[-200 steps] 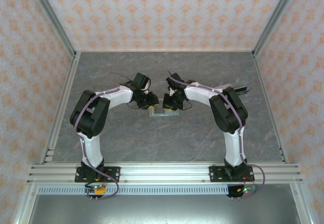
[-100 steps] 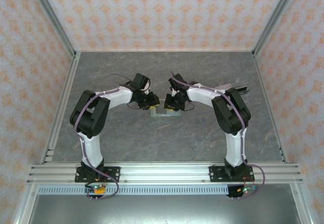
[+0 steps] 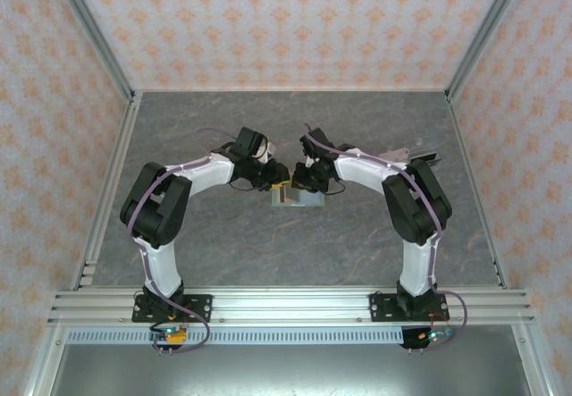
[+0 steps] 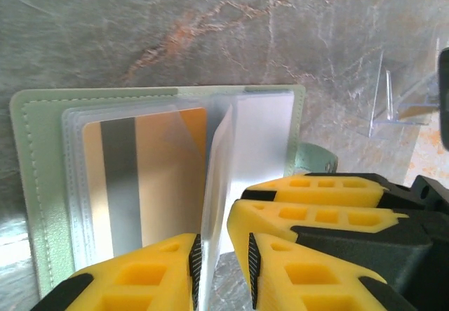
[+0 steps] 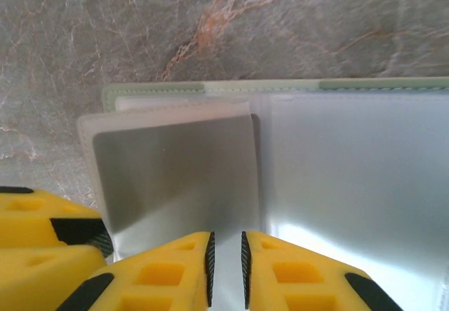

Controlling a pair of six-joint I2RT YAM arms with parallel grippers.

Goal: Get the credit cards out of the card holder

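**Both claws in over the open card holder, mid-table**

The card holder [image 3: 295,198] is lying open on the grey marbled table [image 3: 223,253], right in the middle. Both arms are reaching in over it, one from each side. Its sage-green cover is facing down and the clear sleeves are facing up.

An orange-yellow credit card [image 4: 168,177] with a grey stripe is sitting inside the sleeve on one half. One clear leaf [image 4: 216,184] is standing up on edge from the fold, and the left gripper [image 4: 221,248] is straddling it. Its yellow fingers are sitting slightly apart. The leaf is leaning against one pad with a sliver of table showing on the other side, so nothing is being clamped there.

The right gripper [image 5: 226,248] is hanging over the other half, its fingertips just beside that upright leaf. Its jaws are showing only a narrow slit with shiny plastic behind it, and I cannot tell whether they are nipping a sleeve. In its wrist view one leaf is tilting up off the stack while the page beside it is lying flat and glaring.

Off to the side, a small clear plastic stand [image 4: 400,104] is sitting on the table, well apart from the holder.
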